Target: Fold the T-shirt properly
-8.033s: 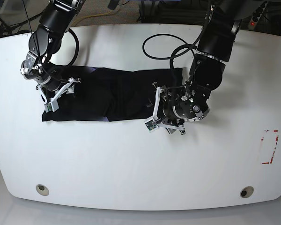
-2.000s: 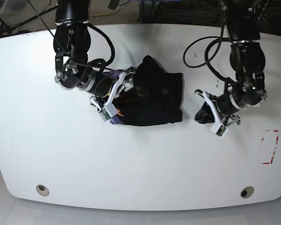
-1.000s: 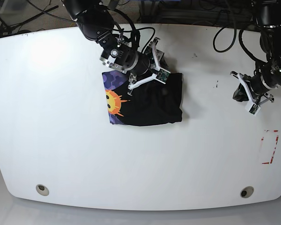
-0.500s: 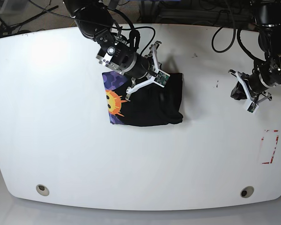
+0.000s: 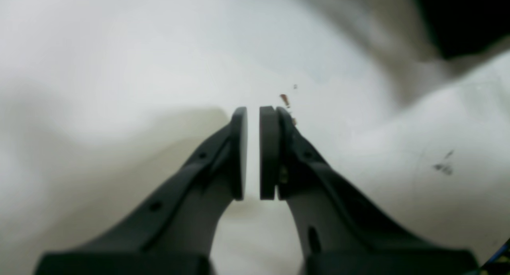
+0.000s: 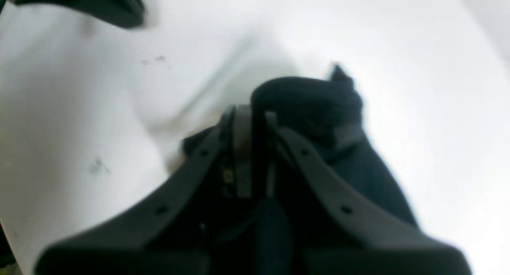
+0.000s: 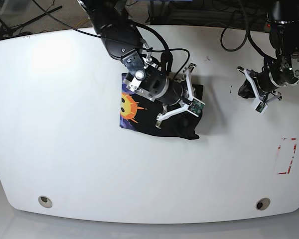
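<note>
Since half a second ago the right gripper (image 7: 192, 99) has swung toward the shirt's far side. Right wrist view: jaws pinched on black cloth of the T-shirt (image 7: 159, 112), folded mid-table, print showing only in base view. Left gripper (image 5: 253, 153) closed, empty, over bare table (image 7: 89, 164).

The right gripper (image 6: 252, 119) pinched a bunched fold of the black T-shirt (image 6: 314, 107) over the white table (image 6: 79, 119).
</note>
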Available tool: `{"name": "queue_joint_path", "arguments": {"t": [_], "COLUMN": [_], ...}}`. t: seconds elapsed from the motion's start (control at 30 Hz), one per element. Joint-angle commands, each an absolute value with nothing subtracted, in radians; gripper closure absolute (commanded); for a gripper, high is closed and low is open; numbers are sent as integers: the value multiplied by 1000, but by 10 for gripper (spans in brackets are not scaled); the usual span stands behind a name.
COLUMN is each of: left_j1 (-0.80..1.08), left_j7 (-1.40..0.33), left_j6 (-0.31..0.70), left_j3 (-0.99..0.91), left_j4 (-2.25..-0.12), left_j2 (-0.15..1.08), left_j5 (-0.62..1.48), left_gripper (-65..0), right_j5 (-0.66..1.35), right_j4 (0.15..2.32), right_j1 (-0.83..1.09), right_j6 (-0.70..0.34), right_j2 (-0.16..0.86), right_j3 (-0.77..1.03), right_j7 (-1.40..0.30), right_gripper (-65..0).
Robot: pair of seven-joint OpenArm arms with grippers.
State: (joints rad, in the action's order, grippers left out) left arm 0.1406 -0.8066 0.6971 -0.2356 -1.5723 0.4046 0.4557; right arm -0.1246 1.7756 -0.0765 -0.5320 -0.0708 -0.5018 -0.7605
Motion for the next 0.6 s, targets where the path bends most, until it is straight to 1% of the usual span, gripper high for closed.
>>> {"name": "queue_joint_path", "arguments": {"t": [0.0,0.1,0.13,0.23,0.27,0.33,0.43,0.57], "left_j1": [134,134,134,131,128,127,116,76], "left_j7": [-786,-789,-789,-789,-789,-789,-788,-788], "left_j6": [698,698,698,698,698,698,698,698], "left_j3": [-246,-246,-245,-243,-243,-242,-205,-99], "left_j4": [-1624,-1672,-1692,-1724,-1733,-1748,-1779,-1807], "left_j2": [421,421,421,421,421,420,414,406], "left_j5": [472,472,472,472,472,472,473,472], "left_gripper": [-43,-43,-43,-43,-43,-43,-43,-43], "right_j5": [-113,-113,-113,-108,-93,-58,18,163], "right_j4": [1721,1655,1639,1639,1653,1687,1755,1801], "right_j1": [-108,-122,-127,-127,-120,-114,-105,-91], "right_j6": [-529,-529,-524,-522,-522,-522,-522,-526], "right_j2": [-107,-114,-114,-119,-119,-101,-51,-15], "right_j3": [-503,-503,-503,-498,-498,-496,-443,-243], "right_j7": [-734,-731,-730,-730,-730,-730,-731,-731], "right_gripper": [-97,-239,-311,-455,-491,-520,-512,-488]}}
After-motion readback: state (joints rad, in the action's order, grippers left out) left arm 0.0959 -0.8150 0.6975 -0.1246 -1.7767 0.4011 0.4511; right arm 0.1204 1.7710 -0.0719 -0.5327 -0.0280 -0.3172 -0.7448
